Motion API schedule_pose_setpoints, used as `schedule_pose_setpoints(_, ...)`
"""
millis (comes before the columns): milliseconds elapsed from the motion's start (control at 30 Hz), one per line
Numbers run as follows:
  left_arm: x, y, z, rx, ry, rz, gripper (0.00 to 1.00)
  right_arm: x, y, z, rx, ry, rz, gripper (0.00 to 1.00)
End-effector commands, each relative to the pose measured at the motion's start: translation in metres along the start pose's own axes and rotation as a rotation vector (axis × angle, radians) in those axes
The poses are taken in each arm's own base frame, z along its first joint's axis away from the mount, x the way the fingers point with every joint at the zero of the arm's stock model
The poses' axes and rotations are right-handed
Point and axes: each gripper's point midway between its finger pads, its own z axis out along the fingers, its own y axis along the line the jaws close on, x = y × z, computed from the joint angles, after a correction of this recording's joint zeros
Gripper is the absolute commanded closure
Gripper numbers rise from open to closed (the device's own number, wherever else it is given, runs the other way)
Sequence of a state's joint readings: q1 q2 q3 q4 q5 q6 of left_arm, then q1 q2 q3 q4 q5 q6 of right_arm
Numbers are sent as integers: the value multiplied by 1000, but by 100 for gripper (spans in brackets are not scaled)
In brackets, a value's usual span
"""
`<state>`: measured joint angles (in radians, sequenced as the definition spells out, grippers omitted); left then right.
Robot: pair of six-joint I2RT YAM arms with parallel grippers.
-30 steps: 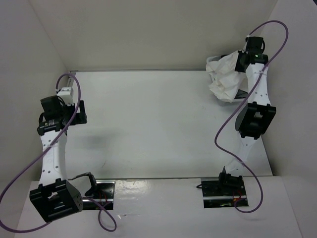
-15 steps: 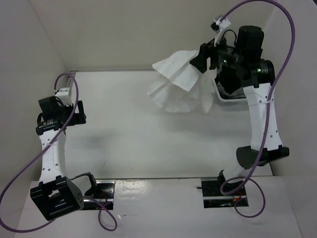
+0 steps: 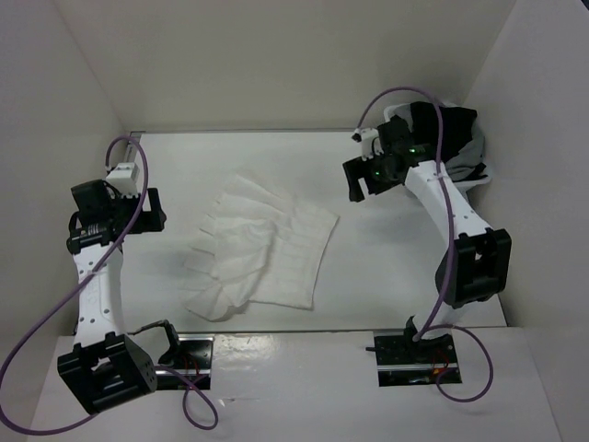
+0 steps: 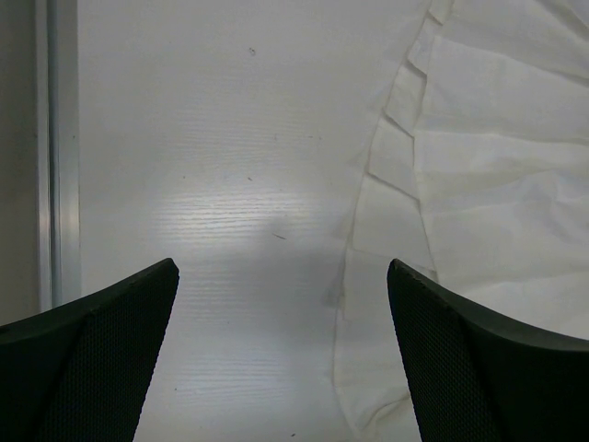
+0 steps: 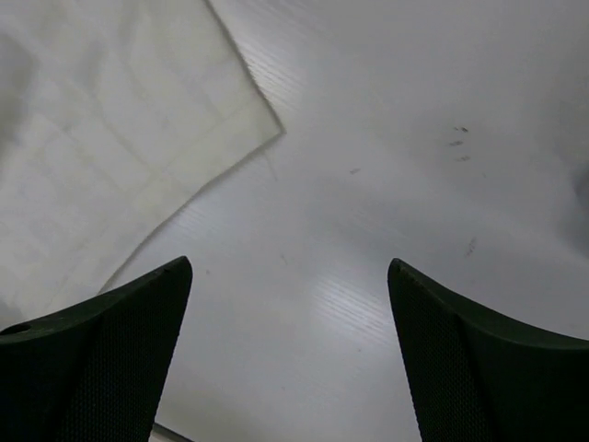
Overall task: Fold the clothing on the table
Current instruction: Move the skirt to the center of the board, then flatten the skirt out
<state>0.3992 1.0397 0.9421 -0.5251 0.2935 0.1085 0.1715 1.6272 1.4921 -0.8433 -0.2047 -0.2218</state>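
The clothing, a white pleated skirt, lies spread on the table, left of centre, its waistband toward the right. My left gripper hovers open at the table's left side; in its wrist view the skirt's hem fills the right half and nothing sits between the fingers. My right gripper hangs open above the table at the back right, apart from the skirt. The right wrist view shows the skirt's corner at upper left and bare table between the fingers.
A white basket with dark and grey garments stands at the back right corner, behind the right arm. A metal rail runs along the table's left edge. White walls close in the left, back and right sides.
The right gripper lifted the skirt out of the basket, swung it leftward, and opened. The skirt dropped and now lies spread on the table. The left arm stayed put.
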Motion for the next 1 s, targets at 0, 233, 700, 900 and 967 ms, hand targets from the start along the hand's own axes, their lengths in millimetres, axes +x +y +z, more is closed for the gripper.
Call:
schedule_pose_setpoints(0,-4,-5,-4,32,-27,31,0,-26,48,-11,-75,-95,-111,9)
schedule_pose_setpoints(233,-6,-7,-7,40,-37,44,0,17,65,50,-139,46,-97,13)
schedule_pose_setpoints(700,-4,-10,-7,58,-42,62,0,60,82,121,-126,182,-144,17)
schedule_pose_setpoints(900,-4,-10,-7,58,-42,62,0,62,81,141,-112,190,-153,18)
schedule_pose_setpoints(967,-4,-10,-7,58,-42,62,0,63,84,146,-117,200,-160,18)
